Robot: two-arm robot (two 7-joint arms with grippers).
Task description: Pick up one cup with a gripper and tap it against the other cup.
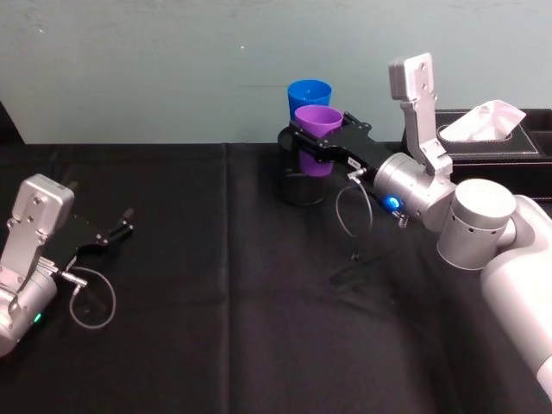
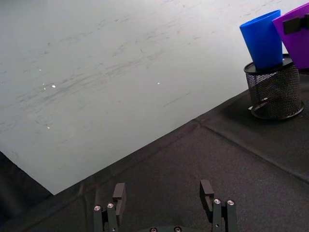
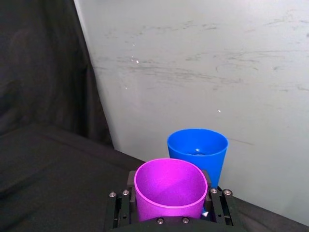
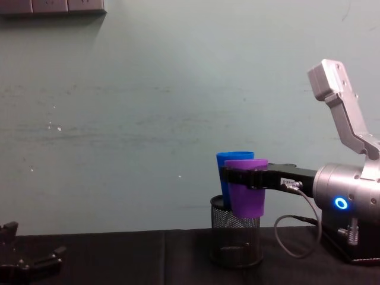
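Note:
My right gripper [image 1: 317, 136] is shut on the purple cup [image 1: 319, 129], its black fingers clamped on either side of the cup just below the rim [image 4: 243, 176]. The purple cup [image 4: 246, 196] hangs upright above the table, in front of the black mesh pen holder [image 4: 236, 240]. The blue cup [image 1: 309, 93] stands upright on top of that holder, just behind the purple one [image 3: 169, 193]. Blue cup [image 3: 198, 150] and purple cup are very close; I cannot tell whether they touch. My left gripper [image 1: 116, 226] rests open at the table's left, holding nothing.
A black tissue box [image 1: 492, 134] with a white tissue sits at the back right, behind my right arm. A black cloth [image 1: 224, 285] covers the table, and a pale wall rises directly behind the cups.

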